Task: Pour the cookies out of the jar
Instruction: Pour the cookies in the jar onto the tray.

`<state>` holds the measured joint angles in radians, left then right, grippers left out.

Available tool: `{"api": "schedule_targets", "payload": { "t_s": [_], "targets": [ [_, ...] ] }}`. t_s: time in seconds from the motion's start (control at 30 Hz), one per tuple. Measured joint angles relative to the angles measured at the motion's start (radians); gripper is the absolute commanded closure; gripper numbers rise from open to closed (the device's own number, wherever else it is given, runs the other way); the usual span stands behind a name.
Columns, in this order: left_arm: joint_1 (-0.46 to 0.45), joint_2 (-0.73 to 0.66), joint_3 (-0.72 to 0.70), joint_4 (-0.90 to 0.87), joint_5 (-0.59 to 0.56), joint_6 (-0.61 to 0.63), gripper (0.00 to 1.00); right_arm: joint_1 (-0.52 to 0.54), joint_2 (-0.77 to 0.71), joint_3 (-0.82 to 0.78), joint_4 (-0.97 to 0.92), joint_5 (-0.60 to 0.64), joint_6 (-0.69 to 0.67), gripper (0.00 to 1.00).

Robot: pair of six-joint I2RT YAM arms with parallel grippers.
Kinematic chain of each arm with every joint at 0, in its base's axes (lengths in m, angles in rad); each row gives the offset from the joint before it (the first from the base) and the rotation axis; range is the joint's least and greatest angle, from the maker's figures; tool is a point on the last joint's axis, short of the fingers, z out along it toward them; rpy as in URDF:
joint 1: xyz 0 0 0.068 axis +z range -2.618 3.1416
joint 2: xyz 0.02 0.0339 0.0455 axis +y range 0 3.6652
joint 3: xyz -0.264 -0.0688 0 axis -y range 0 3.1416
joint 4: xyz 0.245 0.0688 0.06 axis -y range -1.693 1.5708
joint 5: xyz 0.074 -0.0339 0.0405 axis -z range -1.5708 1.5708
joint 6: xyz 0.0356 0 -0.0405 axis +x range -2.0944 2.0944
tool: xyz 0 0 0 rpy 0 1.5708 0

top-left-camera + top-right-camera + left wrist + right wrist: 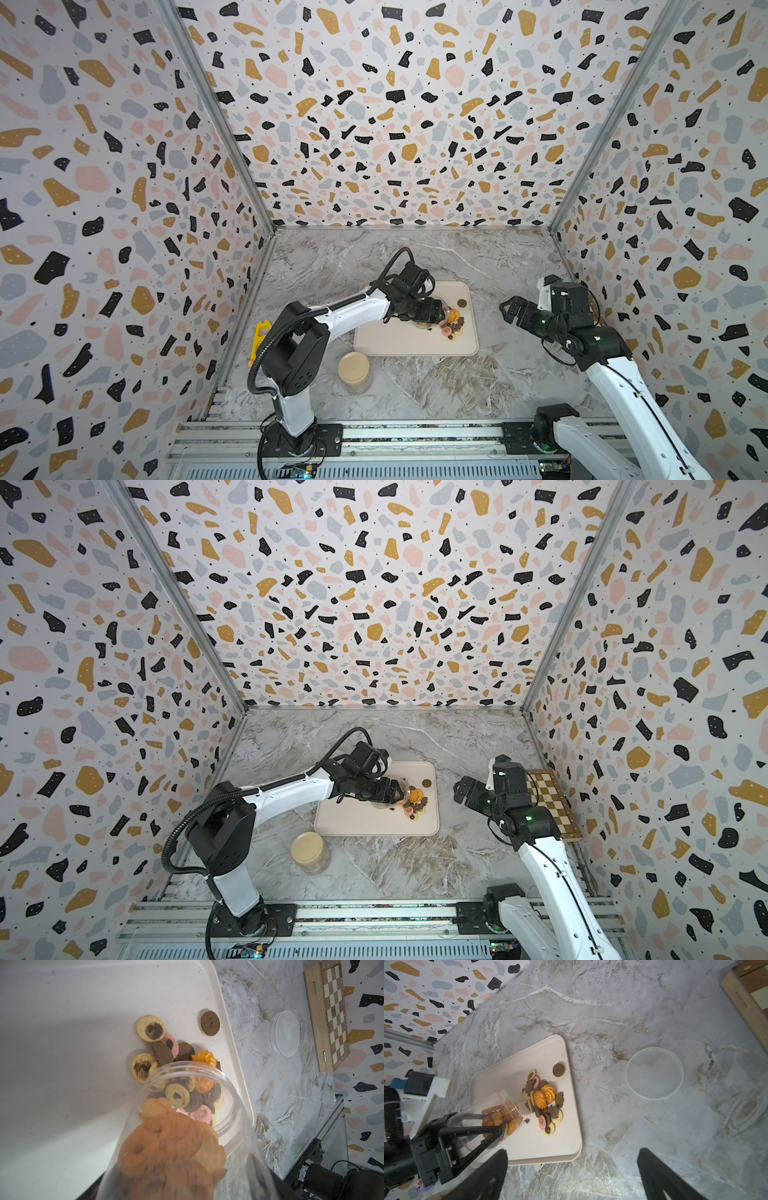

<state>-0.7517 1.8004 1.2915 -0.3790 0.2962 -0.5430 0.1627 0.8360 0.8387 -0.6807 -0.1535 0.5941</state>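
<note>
Over the cream tray (399, 343) at mid-table, the left gripper (497, 1123) is clamped on the clear jar (488, 1103). The jar is tipped, with its open mouth low and facing right. A heap of cookies (544, 1101) lies on the tray's right part, with one brown piece apart on the far side. Several golden ones sit inside the jar. The right gripper (510, 311) hangs to the right, jaws apart, empty. Assessment: pour partly done; the rest likely needs more tilt.
</note>
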Motion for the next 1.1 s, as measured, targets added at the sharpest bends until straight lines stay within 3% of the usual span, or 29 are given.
{"api": "schedule_targets", "payload": {
  "t_s": [0.27,1.1],
  "targets": [
    [-0.010,0.056,0.031,-0.048,-0.011,0.000,1.00,0.000,0.001,0.004,-0.003,0.002,0.000,0.01],
    [-0.024,0.003,0.090,-0.138,-0.015,0.005,1.00,-0.002,0.000,0.013,-0.006,0.004,0.000,0.01]
  ]
}}
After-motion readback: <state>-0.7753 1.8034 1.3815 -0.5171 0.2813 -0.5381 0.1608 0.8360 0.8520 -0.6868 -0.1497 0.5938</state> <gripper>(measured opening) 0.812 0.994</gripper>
